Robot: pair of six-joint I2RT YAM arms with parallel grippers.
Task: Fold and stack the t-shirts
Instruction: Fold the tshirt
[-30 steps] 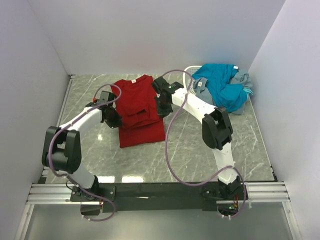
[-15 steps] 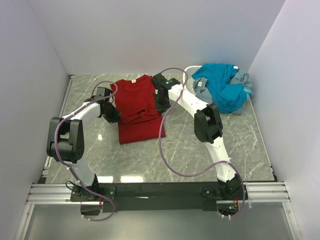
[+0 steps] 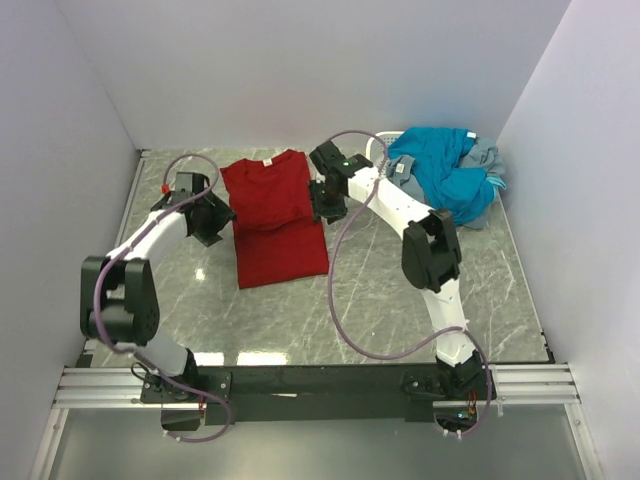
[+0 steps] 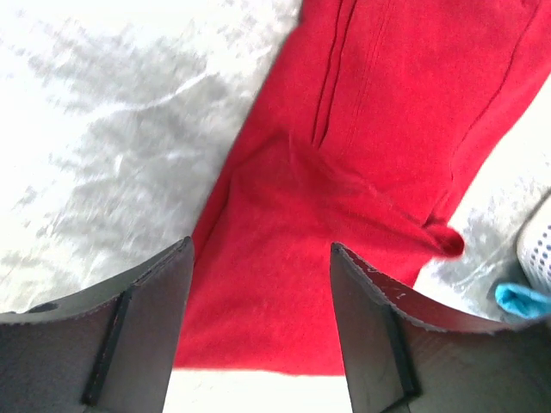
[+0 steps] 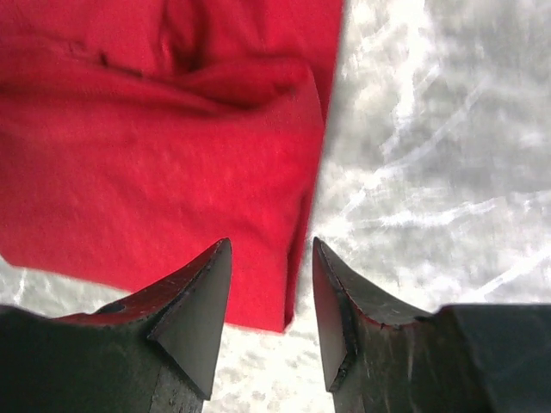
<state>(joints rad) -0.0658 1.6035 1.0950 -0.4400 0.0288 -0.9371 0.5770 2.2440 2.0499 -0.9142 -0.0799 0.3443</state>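
At the middle of the marble worktop point(image 3: 500, 290) the dark red t-shirt point(image 3: 272, 215) lies flat, with its collar and white neck label point(image 3: 267, 162) toward the far wall and its hem toward the arms. Its sides look tucked in, so it reads as a long narrow panel with soft creases across the middle. The left jaws hang just off the shirt's left edge and the right jaws just off its right edge, both about level with its upper half. On the left wrist view the two dark fingers point(image 4: 146, 327) stand widely spread with only red cloth and worktop showing between them. On the right wrist view the fingers point(image 5: 194, 301) are parted by a narrower gap above the shirt's right border, and they too pinch nothing. The teal-blue and grey t-shirts point(image 3: 445, 170) sit in a crumpled heap at the far right, draped over the white perforated basket point(image 4: 541, 245) and well apart from the red one. My reading is that the red shirt's side folds are done and the crosswise fold comes next. That calls for both jaws to drop onto matching corners at one end, probably the hem, close on the full folded thickness, and carry it evenly over to the other end so the tucked sides do not spring loose.
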